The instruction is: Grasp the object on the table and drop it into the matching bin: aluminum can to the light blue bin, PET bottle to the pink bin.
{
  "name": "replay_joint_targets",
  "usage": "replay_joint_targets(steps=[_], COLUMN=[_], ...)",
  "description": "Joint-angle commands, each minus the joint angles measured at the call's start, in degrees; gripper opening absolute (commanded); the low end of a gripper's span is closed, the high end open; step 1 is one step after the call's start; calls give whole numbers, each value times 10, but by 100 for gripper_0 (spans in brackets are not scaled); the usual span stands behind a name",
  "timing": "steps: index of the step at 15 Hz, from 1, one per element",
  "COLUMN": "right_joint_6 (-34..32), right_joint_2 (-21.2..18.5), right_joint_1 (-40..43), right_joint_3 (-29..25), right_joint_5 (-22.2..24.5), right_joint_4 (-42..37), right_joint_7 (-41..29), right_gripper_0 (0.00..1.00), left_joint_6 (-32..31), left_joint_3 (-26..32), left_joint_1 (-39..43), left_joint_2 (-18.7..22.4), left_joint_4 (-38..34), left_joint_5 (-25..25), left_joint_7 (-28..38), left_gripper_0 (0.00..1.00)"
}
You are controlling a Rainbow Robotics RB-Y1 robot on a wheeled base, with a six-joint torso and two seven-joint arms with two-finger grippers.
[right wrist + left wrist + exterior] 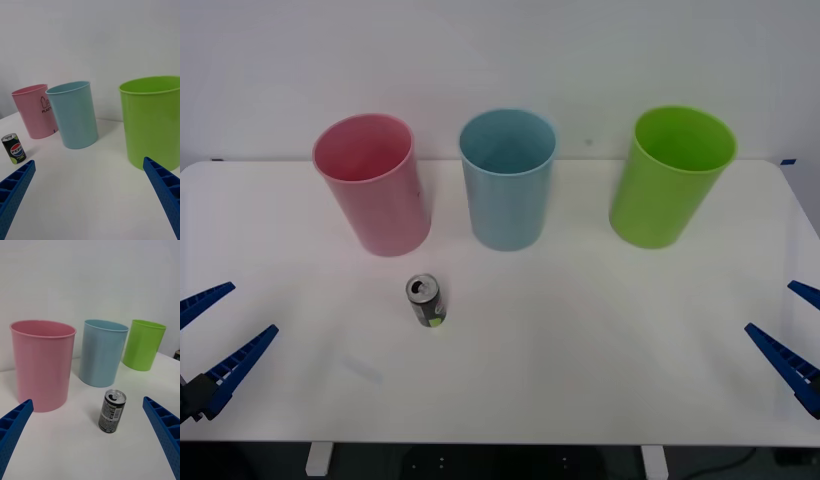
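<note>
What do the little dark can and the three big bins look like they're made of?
The can looks like aluminum: silver top with a pull tab, glossy printed dark wall. The pink bin, light blue bin and lime-green bin look like molded plastic: thin even walls, uniform colour, soft satin sheen. The table has a matte white top; its material is unclear.

The white desk (600, 350) carries four things. At its far side three tall bins stand upright in a row: the pink bin (373, 185) on the left, the light blue bin (507, 180) in the middle, the green bin (670, 177) on the right. The small dark can (425, 300) stands upright near the pink and blue bins.
</note>
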Motion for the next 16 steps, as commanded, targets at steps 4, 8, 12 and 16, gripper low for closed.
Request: replay_joint_targets(steps=[4,8,12,16], right_joint_6=[0,0,0,0], right_joint_2=[0,0,0,0], right_joint_1=[0,0,0,0], right_joint_3=[0,0,0,0], right_joint_5=[0,0,0,0], right_joint_4=[0,0,0,0], right_joint_7=[0,0,0,0], right_gripper_0=[100,100,100,100], left_joint_6=[0,-1,0,3], left_joint_3=[-2,4,-13,-32], left_joint_1=[13,14,29,29], left_joint_2=[-5,-2,5,3], left_joint_4=[14,14,15,15], left_joint_5=[-32,-63,-63,-89], left_joint_7=[-1,-10,-19,-35], left_gripper_0=[100,100,100,100])
